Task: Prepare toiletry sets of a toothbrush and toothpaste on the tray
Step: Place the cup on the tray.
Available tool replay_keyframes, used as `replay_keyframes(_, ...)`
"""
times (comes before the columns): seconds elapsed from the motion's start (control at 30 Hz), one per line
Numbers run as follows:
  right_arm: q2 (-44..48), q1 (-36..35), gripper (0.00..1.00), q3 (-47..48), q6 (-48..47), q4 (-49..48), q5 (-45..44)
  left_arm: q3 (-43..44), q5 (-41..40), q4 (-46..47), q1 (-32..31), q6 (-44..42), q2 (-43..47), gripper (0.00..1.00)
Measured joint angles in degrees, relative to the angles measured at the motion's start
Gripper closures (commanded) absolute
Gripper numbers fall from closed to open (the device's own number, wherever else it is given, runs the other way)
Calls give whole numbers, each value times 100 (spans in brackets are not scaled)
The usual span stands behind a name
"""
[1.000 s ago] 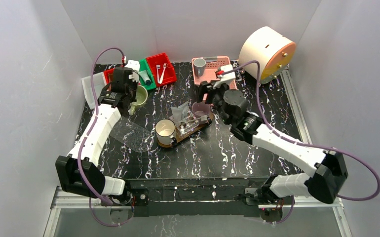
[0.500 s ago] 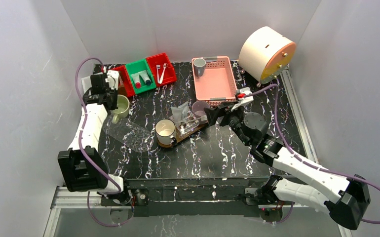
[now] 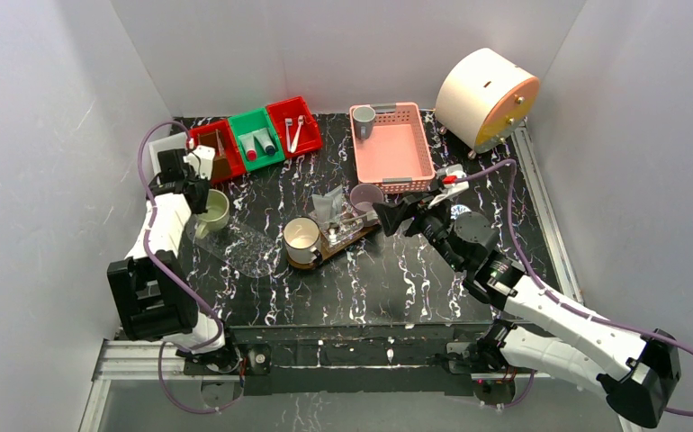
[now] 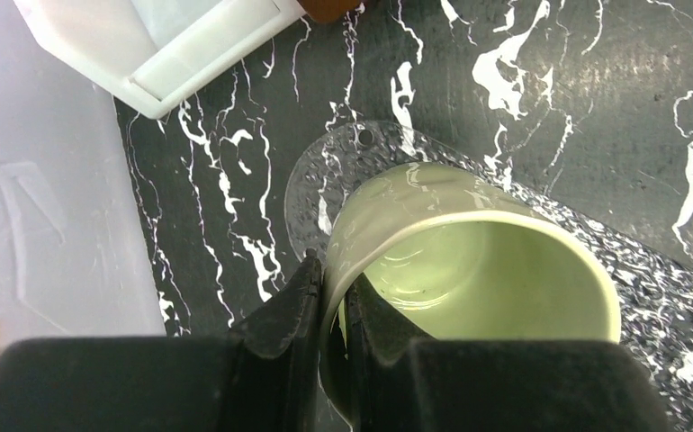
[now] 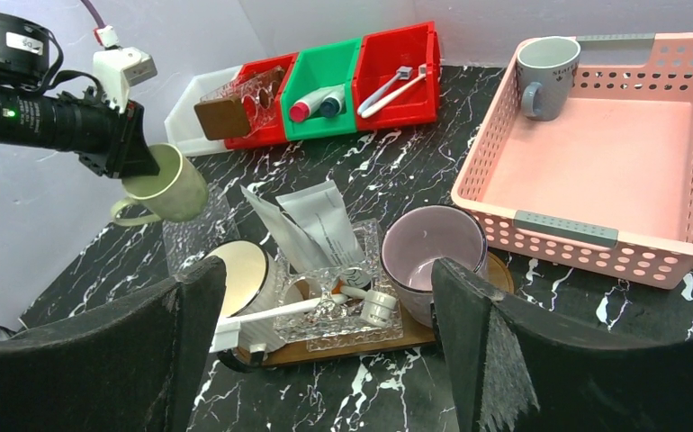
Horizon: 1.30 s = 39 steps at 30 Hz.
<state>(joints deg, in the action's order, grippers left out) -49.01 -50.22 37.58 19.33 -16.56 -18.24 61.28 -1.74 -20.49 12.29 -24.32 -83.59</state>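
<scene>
Worktop [image 3: 397, 279]: black surface with white veining, seen from above, with one arm at each near corner.
Left arm: at the far left edge, the left jaws were clamped on the rim of a green mug [image 4: 469, 270], with one finger inside the wall and one outside.
Green mug: tilted, over a clear plastic sheet [image 4: 325, 171]. It could not be told whether the mug touched the sheet. It was well apart from the tray.
Right arm: the right jaws were spread wide and held nothing. They hovered just beside the right end of the tray, facing it.
Tray [image 5: 352, 347]: dark-brown wooden board, lying at a slant in the middle of the worktop.
On the tray: a cream mug [image 5: 244, 270] at the left end, a purple mug [image 5: 433, 247] at the right end and a clear glass dish [image 5: 361, 238] between them.
In the dish: a white toothbrush [image 5: 275, 312] lying across it, a small white tube [image 5: 377, 308] and grey packets [image 5: 325, 229] standing upright.
Pink basket [image 5: 563, 229]: behind the tray, with a grey mug [image 5: 545, 72] in its far left corner.
Bins: a row of four at the back left. The green bin [image 5: 316, 67] held two tubes, and the red bin [image 5: 397, 49] beside it held toothbrushes.
</scene>
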Motion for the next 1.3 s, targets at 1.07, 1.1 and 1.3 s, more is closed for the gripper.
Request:
replay_keyframes(1.07,-85,0,6,-107,-4,-37,-2,-568,-389,787,337,-98,723,12)
replay_keyframes(1.1,-85,0,6,-107,-4,-35,-2,-568,-439,809,337,103,925,12)
replay_keyframes(1.3,-87,0,6,-107,-4,-35,-4,-452,-579,767,334,2107,1836,18)
